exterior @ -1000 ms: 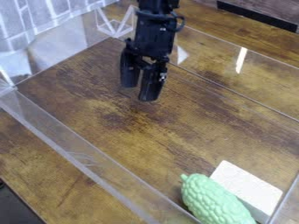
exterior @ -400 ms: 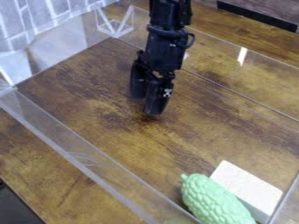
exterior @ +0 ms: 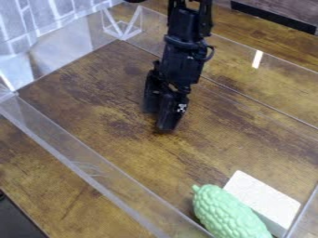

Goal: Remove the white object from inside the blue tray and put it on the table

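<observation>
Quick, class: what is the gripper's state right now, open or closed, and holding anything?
Gripper: open, holding nothing, fingers pointing down just above the table.

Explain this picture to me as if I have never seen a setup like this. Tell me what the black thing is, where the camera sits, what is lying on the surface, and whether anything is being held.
The black thing is a robot arm. At its lower end is a gripper, two fingers that open and close like tongs. It points steeply down at the table, and its fingers are open with nothing between them, so it holds nothing.

There is only one picture, taken by a camera that stands off to the side and looks down at an angle across the whole scene.

The surface is a dark brown wooden tabletop with worn lighter streaks, fenced by clear plastic walls. Near the bottom right edge lie a bumpy green object and, right beside it, a flat white object. Both are well away from the gripper. No blue tray shows in this view.
</observation>
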Robot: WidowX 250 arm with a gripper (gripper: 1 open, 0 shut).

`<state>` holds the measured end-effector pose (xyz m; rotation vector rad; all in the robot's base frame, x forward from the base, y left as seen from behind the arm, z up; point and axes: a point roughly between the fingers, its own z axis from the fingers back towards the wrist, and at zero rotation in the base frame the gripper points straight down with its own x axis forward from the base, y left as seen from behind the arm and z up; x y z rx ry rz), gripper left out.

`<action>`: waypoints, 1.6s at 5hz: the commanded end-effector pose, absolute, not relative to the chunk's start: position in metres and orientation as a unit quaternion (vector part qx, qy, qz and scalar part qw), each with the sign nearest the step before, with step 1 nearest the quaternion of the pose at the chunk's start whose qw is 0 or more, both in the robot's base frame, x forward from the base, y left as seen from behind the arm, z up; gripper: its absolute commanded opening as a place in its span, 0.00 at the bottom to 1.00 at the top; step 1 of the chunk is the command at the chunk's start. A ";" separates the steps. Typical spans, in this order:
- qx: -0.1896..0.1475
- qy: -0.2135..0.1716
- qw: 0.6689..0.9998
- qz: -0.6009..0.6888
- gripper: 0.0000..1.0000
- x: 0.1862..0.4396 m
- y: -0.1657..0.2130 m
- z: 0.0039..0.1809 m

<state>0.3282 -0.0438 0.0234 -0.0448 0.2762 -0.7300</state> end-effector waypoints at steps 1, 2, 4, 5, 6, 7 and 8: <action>-0.016 0.126 0.920 -0.372 1.00 0.329 -0.054 0.024; -0.013 0.128 0.918 -0.376 1.00 0.330 -0.057 0.021; -0.009 0.131 0.916 -0.380 1.00 0.331 -0.062 0.018; -0.007 0.132 0.915 -0.381 1.00 0.332 -0.065 0.017; -0.005 0.134 0.914 -0.383 1.00 0.332 -0.067 0.017; -0.003 0.135 0.913 -0.386 1.00 0.332 -0.070 0.016; -0.002 0.139 0.913 -0.384 1.00 0.336 -0.070 0.016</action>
